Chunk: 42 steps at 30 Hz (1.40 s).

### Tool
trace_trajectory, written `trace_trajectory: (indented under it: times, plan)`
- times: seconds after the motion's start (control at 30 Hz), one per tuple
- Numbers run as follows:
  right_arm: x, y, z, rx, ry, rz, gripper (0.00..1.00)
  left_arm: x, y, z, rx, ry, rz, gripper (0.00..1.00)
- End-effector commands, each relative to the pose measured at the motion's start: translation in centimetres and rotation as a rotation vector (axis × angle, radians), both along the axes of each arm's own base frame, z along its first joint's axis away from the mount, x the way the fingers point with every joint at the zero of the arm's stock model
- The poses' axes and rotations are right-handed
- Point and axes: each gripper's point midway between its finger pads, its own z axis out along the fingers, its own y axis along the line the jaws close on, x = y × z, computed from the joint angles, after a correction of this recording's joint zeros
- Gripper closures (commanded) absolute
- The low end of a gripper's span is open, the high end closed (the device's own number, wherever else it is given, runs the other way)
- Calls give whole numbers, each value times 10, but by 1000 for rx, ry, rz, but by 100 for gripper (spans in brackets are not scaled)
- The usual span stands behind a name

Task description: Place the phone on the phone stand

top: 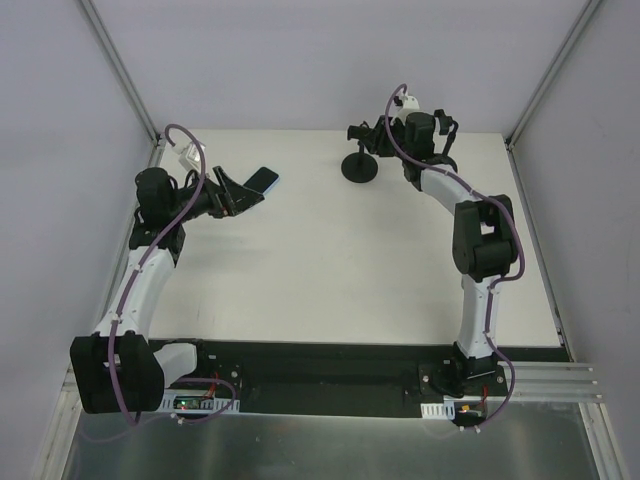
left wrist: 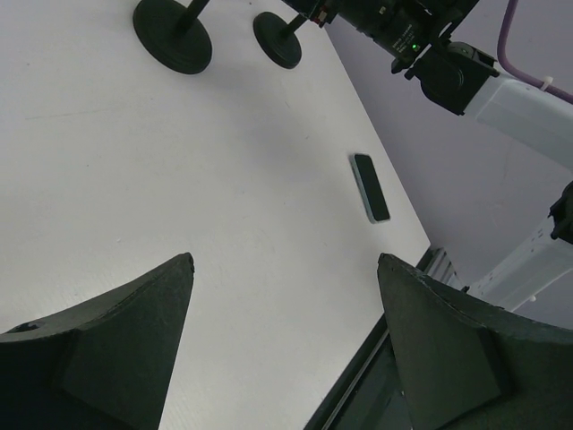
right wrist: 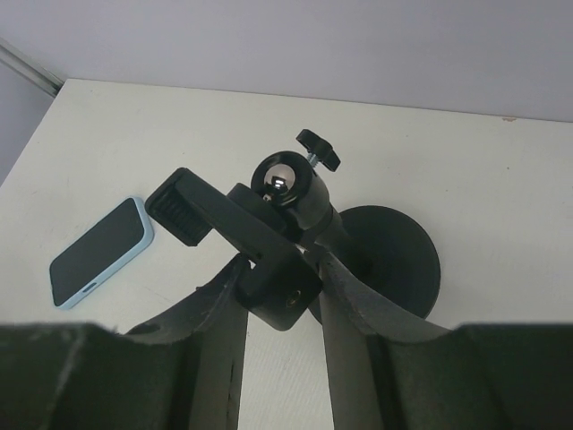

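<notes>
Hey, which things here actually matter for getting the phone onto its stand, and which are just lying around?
For the job:
- phone, flat on the table
- phone stand
- left gripper, open, nothing between its fingers
- right gripper, closed around the stand's clamp

Just there:
- table
- enclosure walls

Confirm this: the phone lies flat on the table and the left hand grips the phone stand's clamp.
Wrong hand: the right hand grips the phone stand's clamp, as the right wrist view shows. The left hand is open, empty. The phone does lie flat on the table.
</notes>
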Motion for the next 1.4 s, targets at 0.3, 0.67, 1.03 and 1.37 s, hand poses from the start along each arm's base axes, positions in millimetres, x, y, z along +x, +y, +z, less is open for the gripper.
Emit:
trace_trajectory:
  times: [0.3,0.67,1.03,1.37]
  plan:
    - [-25,-3,42,26,-109,39,99,5,-2,0,-26,7,-46,20]
    - [-106,12,48,87,-125,11,99,8,-2,-6,-28,35,-48,21]
    - [-200,42,12,-41,-129,-48,99,16,4,-28,21,112,-10,21]
    - [-218,53,9,-55,-141,23,23,28,13,-64,91,219,36,17]
